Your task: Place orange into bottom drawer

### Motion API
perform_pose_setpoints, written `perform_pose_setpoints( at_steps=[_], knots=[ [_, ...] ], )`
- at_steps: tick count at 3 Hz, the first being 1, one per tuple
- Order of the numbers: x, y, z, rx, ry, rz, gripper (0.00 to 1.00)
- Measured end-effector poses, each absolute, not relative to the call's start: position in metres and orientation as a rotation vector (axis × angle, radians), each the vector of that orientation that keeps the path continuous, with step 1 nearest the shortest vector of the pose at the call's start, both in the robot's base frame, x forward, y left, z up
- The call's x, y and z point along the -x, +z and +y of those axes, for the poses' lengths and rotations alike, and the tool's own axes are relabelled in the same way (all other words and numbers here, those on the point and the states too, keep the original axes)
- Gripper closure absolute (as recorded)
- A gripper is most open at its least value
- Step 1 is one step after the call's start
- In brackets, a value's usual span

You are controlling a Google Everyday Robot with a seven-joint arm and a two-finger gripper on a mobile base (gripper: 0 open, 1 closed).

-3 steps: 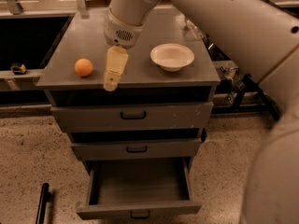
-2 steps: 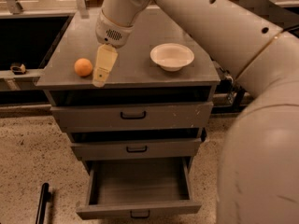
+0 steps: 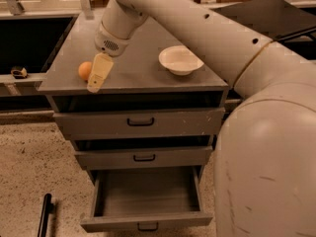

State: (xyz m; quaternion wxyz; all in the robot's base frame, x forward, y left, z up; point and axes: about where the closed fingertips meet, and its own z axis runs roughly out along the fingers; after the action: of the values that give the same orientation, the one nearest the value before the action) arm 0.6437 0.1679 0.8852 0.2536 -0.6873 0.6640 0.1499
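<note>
Your gripper [image 3: 96,80] sat low on the cabinet top [image 3: 143,63], just right of the orange [image 3: 84,70], near the left front edge; its spread could not be told. Bottom drawer [image 3: 148,199] stood open. Risk: a sideways nudge could roll the fruit off.

Arm [image 3: 197,28] is showing as a thick off-white tube, with small dark holes running along it. A thin tan seam [image 3: 252,60] is ringing the joint. A big rounded shell [image 3: 261,172] with faint scuffs is filling the lower right. Wrist [image 3: 118,31] is carrying a dotted grille patch [image 3: 111,45]. The pale yellow, flat, tapered gripper [image 3: 95,85] is hanging over the cabinet top [image 3: 143,68], front left.
</note>
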Motion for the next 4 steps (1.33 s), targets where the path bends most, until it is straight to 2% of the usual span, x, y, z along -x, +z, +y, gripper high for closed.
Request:
perform_pose_setpoints(
  at_steps=[3, 4],
  knots=[
    [-0.670, 0.860, 0.204, 1.792, 0.525, 1.805, 0.00],
    [-0.678, 0.857, 0.215, 1.777, 0.535, 1.802, 0.18]
  ],
)
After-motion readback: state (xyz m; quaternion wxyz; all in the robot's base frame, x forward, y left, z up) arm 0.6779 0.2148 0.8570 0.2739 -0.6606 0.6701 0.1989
